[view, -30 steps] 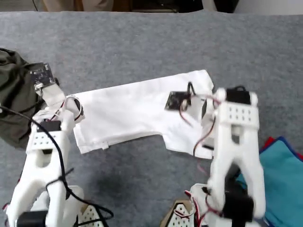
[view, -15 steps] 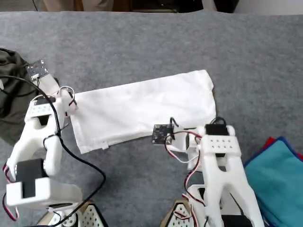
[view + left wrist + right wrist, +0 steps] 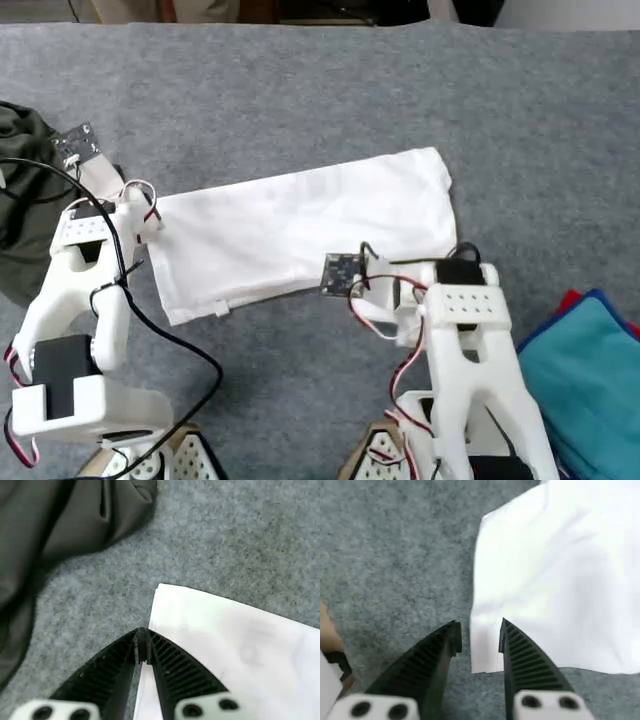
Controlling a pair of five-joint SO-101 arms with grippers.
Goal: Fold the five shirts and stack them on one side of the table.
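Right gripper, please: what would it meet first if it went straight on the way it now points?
Probably the white shirt: its corner lies just ahead of the right gripper, between the open fingers; height above it is unclear.

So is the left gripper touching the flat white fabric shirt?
Touching: the left wrist view shows the left gripper shut on the white shirt at its edge.

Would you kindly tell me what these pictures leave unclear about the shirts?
High view: the dark shirt is cut off by the left edge.
High view: the coloured stack runs off the right edge; count unclear.
High view: the right arm covers a near corner of the white shirt.
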